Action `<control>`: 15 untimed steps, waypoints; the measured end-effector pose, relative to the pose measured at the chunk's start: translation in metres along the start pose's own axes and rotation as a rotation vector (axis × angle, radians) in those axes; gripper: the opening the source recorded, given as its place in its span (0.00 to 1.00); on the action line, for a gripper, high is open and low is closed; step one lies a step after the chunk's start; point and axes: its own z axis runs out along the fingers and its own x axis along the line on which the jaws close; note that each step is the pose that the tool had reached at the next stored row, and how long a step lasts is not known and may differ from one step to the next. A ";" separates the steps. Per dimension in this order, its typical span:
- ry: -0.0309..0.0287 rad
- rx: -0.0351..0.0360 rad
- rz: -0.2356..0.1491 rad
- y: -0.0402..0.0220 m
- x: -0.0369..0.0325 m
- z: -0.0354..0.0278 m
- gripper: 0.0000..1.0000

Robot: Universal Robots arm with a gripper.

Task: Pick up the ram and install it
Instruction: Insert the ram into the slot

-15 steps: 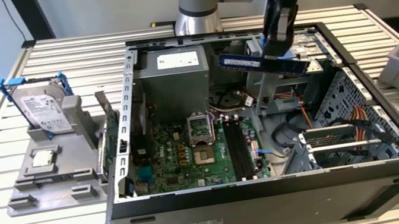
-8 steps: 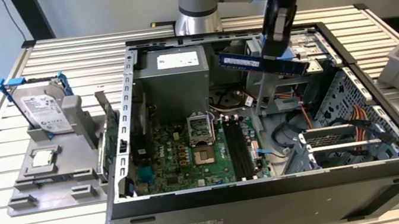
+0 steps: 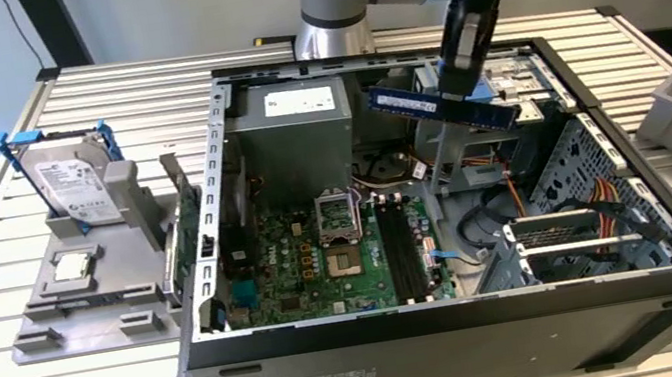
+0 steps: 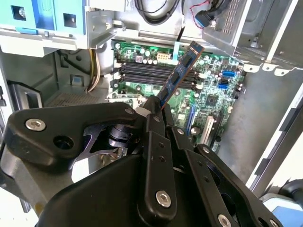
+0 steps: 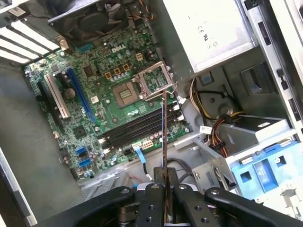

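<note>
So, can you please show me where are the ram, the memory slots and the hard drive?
the ram [image 3: 407, 102], exterior view, on its blue face
the memory slots [image 5: 137, 126], first wrist view, middle of one black slot
the hard drive [image 3: 79, 184], exterior view, on its labelled face

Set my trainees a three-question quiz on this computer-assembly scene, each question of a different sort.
1. True or false: the ram is seated in a motherboard slot.
2. The gripper is shut on: A) a cable, B) the ram, C) a hard drive?
3. Where is the ram relative to the open case?
Key: 1 false; 2 B; 3 held in the air above it.
</note>
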 end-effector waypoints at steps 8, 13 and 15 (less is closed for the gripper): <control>-0.0006 0.0007 0.045 0.0002 0.0001 0.0000 0.00; -0.0011 0.0011 0.073 0.0003 0.0001 0.0001 0.00; -0.0014 0.0013 0.085 0.0003 0.0002 0.0002 0.00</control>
